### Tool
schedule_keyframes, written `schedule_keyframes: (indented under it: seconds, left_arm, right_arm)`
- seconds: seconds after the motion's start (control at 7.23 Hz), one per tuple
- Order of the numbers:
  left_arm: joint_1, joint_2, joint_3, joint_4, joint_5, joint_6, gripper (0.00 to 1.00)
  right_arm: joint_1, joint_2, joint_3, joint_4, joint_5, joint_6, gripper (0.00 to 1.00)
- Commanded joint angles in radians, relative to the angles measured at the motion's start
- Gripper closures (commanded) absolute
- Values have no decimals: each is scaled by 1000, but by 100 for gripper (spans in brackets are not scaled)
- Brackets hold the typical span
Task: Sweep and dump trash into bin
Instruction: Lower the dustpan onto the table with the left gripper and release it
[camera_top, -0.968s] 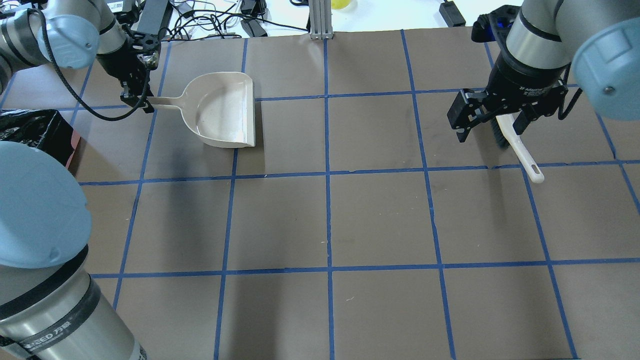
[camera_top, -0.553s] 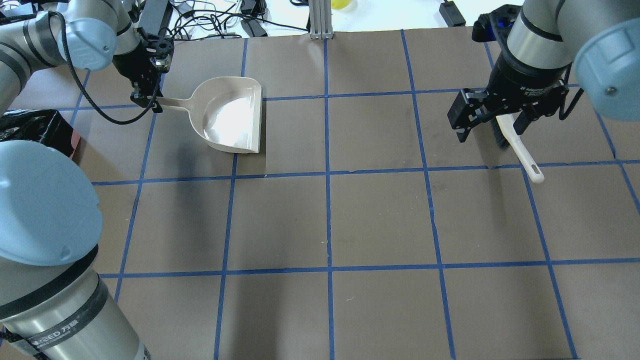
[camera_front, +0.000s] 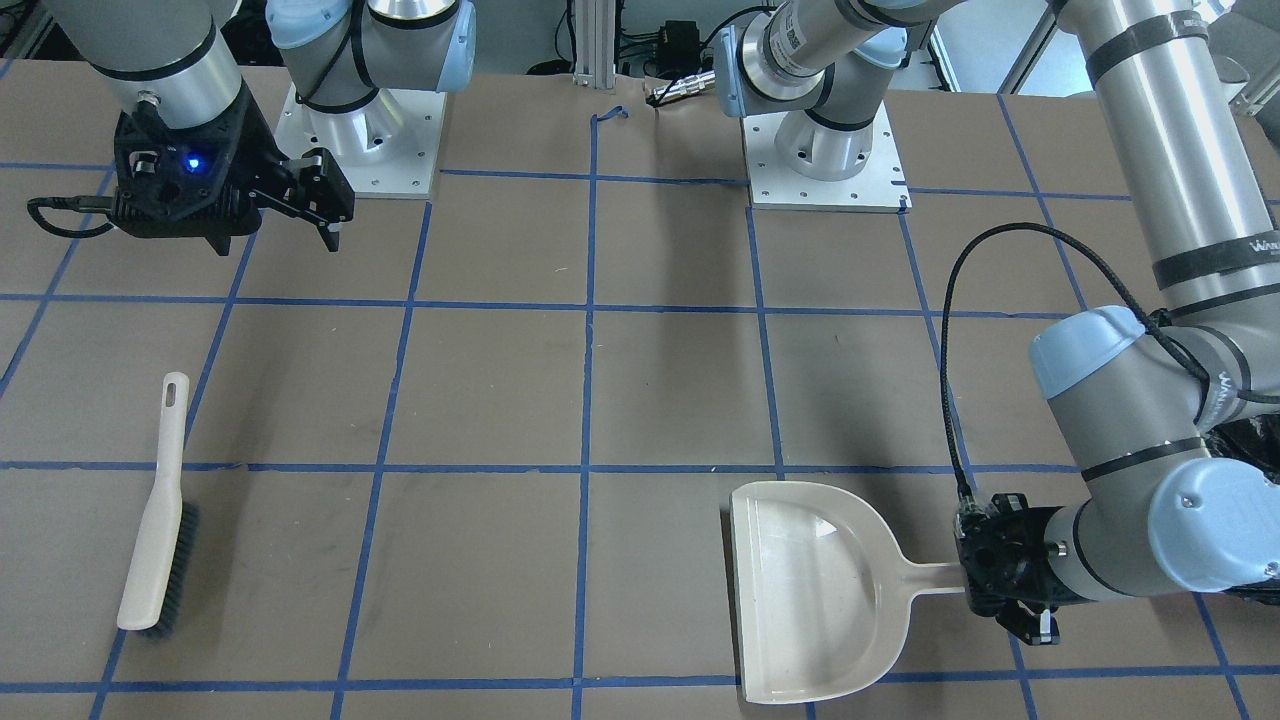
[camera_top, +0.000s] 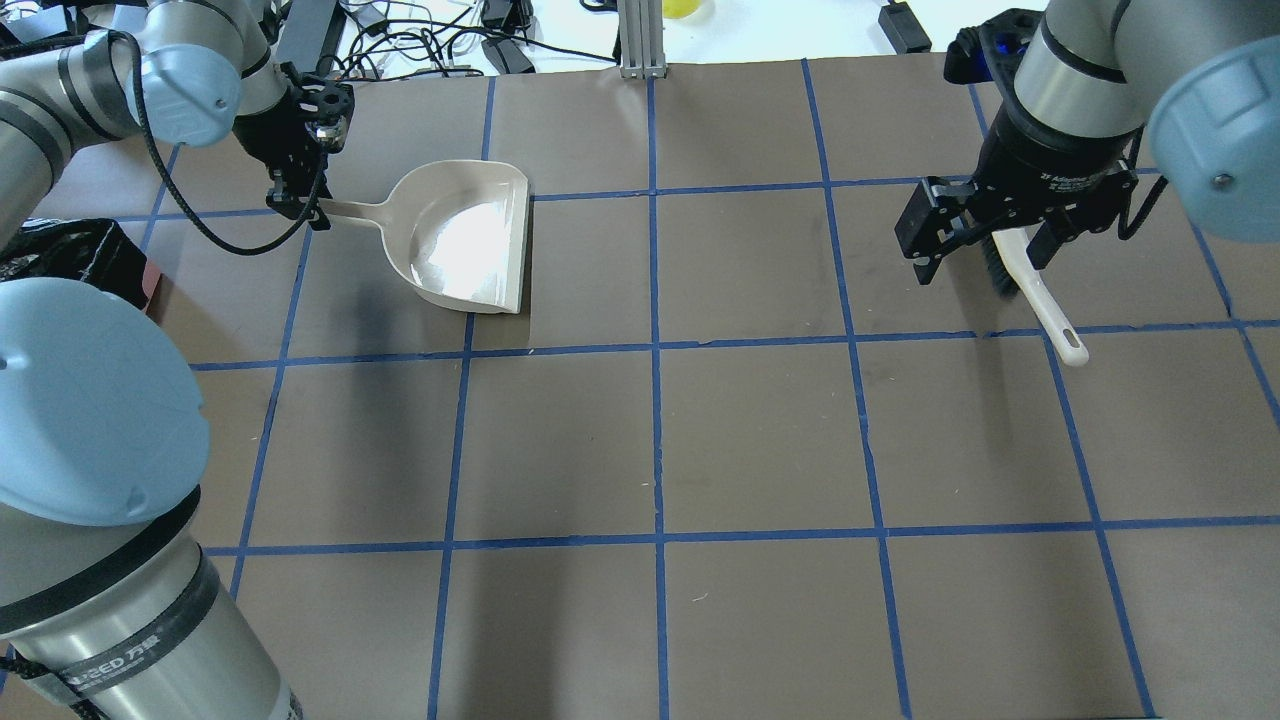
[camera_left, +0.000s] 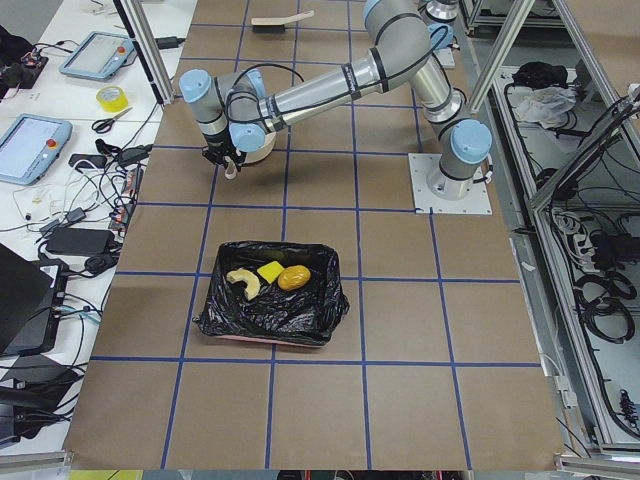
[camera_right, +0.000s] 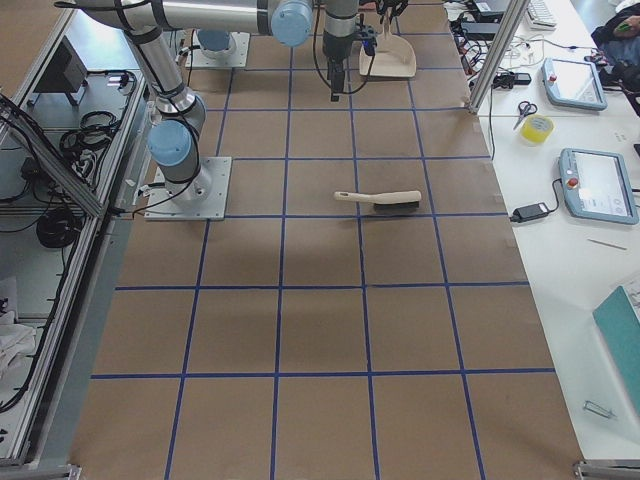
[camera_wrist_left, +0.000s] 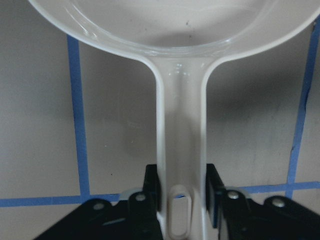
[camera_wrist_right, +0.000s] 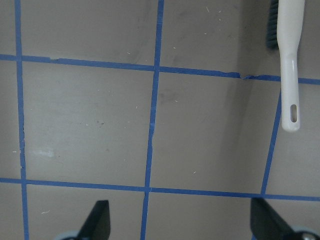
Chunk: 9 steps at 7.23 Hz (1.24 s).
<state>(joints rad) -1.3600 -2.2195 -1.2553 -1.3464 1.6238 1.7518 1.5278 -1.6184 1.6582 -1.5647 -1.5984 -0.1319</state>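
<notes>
Trash (camera_left: 265, 278) is lying inside the bin (camera_left: 270, 315): a curved pale peel scrap, a yellow sponge piece and a brown lump, side by side on the black liner. The row is running from the operators' edge towards the robot's edge of the table. The bin's mouth is facing up, and the bag looks broader along that same line. Only a corner of the bin is showing in the overhead view, off the handle end of the dustpan (camera_top: 470, 240) and nearer the robot's base.

The left gripper (camera_wrist_left: 181, 192) is clamping narrow on the end of the dustpan handle, one finger on each side of the hang hole. The dustpan's long axis is running handle to mouth, with the mouth pointing away from the bin. The pan is showing nothing inside. It is lifted off the table.

The right gripper (camera_top: 985, 245) is hanging with its fingers spread wide, holding nothing, well off from the dustpan's mouth side. A brush (camera_top: 1040, 300) is lying flat on the table below it, with its handle pointing towards the robot.
</notes>
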Motion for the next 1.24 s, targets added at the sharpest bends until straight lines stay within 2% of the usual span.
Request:
schedule_keyframes:
  seconds: [0.0, 0.14, 0.28, 0.55, 0.97, 1.11]
  left_arm:
    - [-1, 0, -4, 1, -7, -1, 76]
    - [-4, -2, -4, 0, -5, -5, 53]
    - [-5, 7, -4, -10, 1, -20, 47]
    - [-16, 29, 13, -31, -4, -73, 46]
    - [-115, 122, 135, -268, 7, -502, 45]
    - [-126, 159, 137, -301, -2, -585, 41]
  right_arm:
    - [0, 0, 0, 0, 0, 0, 0]
    - [0, 0, 0, 0, -2, 0, 0]
    - [0, 0, 0, 0, 0, 0, 0]
    - [0, 0, 0, 0, 0, 0, 0]
    - [0, 0, 0, 0, 0, 0, 0]
    - [0, 0, 0, 0, 0, 0, 0]
